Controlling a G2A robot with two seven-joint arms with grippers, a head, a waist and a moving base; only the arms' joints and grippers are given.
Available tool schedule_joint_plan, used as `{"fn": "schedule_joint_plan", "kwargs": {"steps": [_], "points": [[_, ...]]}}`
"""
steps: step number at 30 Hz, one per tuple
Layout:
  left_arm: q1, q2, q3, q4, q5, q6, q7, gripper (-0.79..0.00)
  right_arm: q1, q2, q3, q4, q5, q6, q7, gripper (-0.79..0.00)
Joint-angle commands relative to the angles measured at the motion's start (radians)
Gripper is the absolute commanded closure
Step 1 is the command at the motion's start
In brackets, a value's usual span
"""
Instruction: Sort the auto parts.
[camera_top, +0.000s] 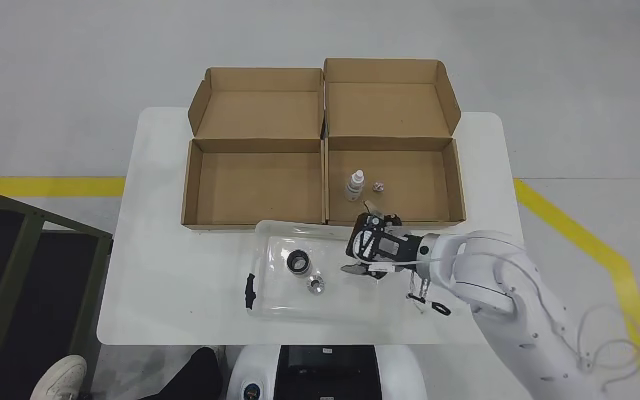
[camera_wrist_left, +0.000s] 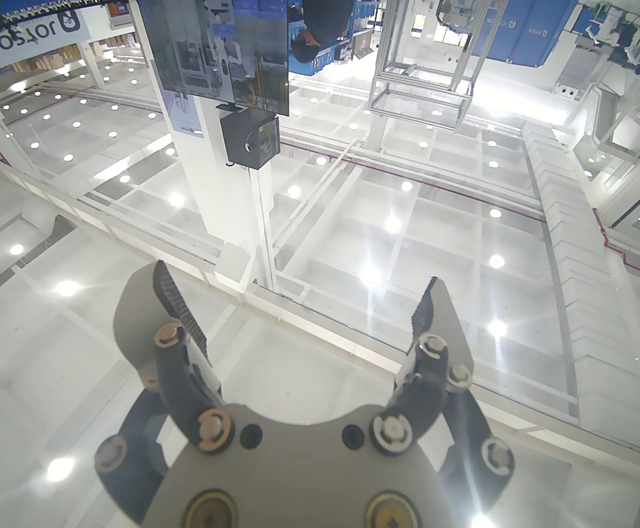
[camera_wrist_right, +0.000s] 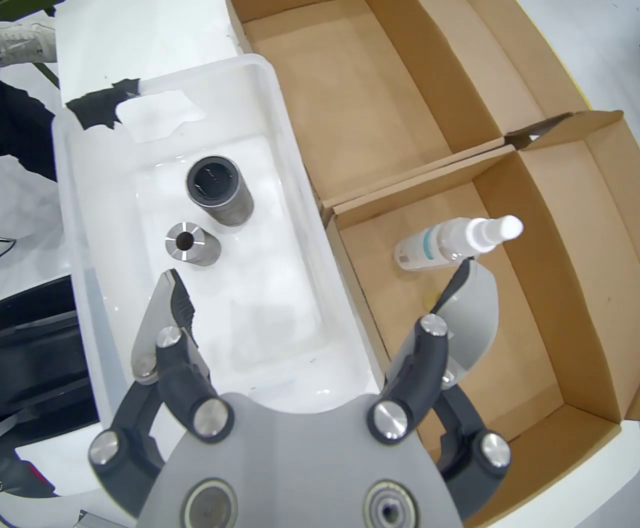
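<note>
A clear plastic bin (camera_top: 270, 232) at the table's front holds a dark cylindrical sleeve (camera_top: 298, 263) (camera_wrist_right: 220, 190) and a smaller silver slotted bushing (camera_top: 316, 284) (camera_wrist_right: 190, 243), both upright. My right gripper (camera_top: 357, 245) (camera_wrist_right: 317, 275) hangs open and empty above the bin's right half, straddling the bin wall (camera_wrist_right: 300, 165) nearest the boxes. A white spray bottle (camera_top: 355, 184) (camera_wrist_right: 450, 240) and a tiny metal part (camera_top: 378, 185) lie in the right cardboard box (camera_top: 425, 195). My left gripper (camera_wrist_left: 296, 277) points up at the ceiling, open and empty.
The left cardboard box (camera_top: 255, 190) stands beside the right one, both with lids folded back. Black tape (camera_top: 249, 291) (camera_wrist_right: 100, 107) sticks to the bin's left end. Bare white table (camera_top: 160, 260) lies left of the bin.
</note>
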Motion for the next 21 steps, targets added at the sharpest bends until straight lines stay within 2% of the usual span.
{"fn": "schedule_joint_plan", "kwargs": {"steps": [1, 7, 17, 19, 21], "points": [[0.0, 0.0, 0.0, 0.0, 0.0, 0.0, 0.0, -0.785, -0.016, 0.001, -0.017, -0.007, -0.015, -0.009, -0.02, -0.785], [0.0, 0.0, 0.0, 0.0, 0.0, 0.0, 0.0, -0.785, -0.024, -0.001, -0.078, 0.001, -0.066, -0.027, -0.055, -0.785], [0.0, 0.0, 0.0, 0.0, 0.0, 0.0, 0.0, -0.785, 0.027, -0.011, -0.172, 0.071, -0.087, -0.037, -0.046, -0.785], [0.0, 0.0, 0.0, 0.0, 0.0, 0.0, 0.0, -0.785, 0.032, -0.012, -0.181, 0.083, -0.083, -0.038, -0.043, -0.69], [0.0, 0.0, 0.0, 0.0, 0.0, 0.0, 0.0, -0.785, 0.036, -0.012, -0.19, 0.095, -0.079, -0.04, -0.037, -0.708]]}}
